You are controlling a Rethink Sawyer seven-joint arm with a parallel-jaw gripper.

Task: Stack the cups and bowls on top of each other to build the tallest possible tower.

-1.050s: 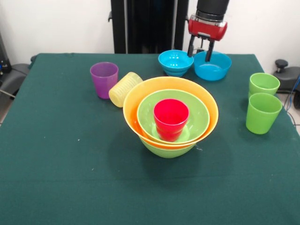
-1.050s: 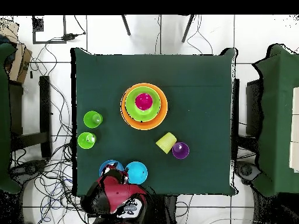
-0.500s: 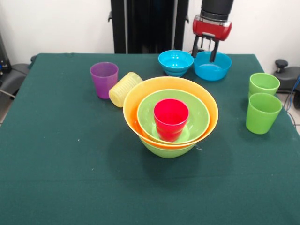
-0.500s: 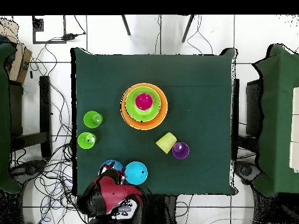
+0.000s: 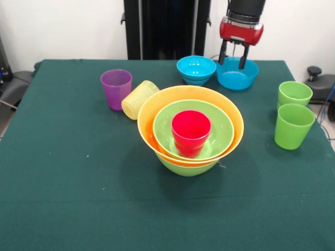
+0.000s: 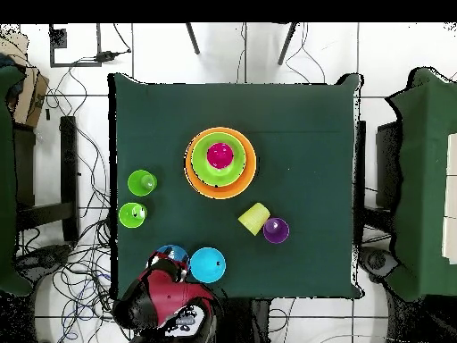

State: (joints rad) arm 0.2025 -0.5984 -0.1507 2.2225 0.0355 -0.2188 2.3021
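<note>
Gripper (image 5: 233,62) open above blue bowl (image 5: 237,75)

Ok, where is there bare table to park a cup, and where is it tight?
Free: the wide green cloth in front of the tower, and the strip between it and the two light green cups. Tight: the purple cup and tipped yellow cup beside the orange bowl; the blue bowls under the open gripper.

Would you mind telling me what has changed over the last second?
The gripper drifted rightward in the front view over the right-hand blue bowl, fingers open, holding nothing. The tower, cups and other bowls stayed put.
</note>
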